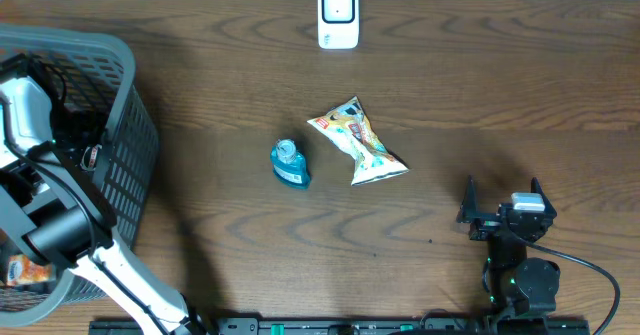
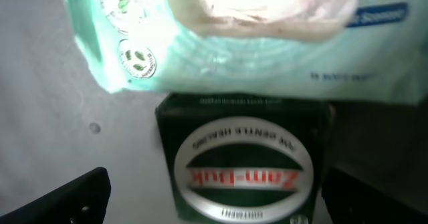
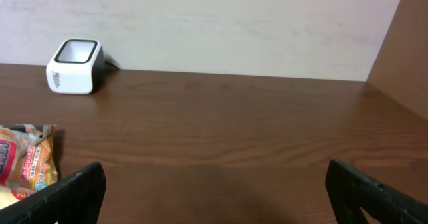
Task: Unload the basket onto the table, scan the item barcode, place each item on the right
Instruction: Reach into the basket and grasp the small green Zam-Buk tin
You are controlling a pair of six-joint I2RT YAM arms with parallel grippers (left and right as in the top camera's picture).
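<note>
Dark green square box with a silver oval label (image 2: 244, 160): lies inside the grey plastic mesh basket (image 1: 130, 165) at the left of the overhead frame, right below a pale green soft wipes packet (image 2: 234, 43) in the wrist frame; judged the item to be scanned.

Step in hand: reach-in, grasp not yet made; left end effector (image 2: 227, 207) hangs over the box, jaws spread wide, holding nothing; right end effector (image 1: 500, 197) at lower right, jaws wide, empty.

Next move, as I judge it: descend, close on the box without catching the wipes, lift clear of the basket wall, carry to the white barcode scanner (image 1: 338, 15) at top centre; barcode not visible, so turning may be needed.

Views: only the left wrist shows the box and wipes; the small blue bottle (image 1: 289, 163) shows only in the overhead, beside the orange snack packet (image 1: 358, 140) on the dark brown wooden desk (image 1: 450, 85); the right wrist shows the scanner's window from the side.
</note>
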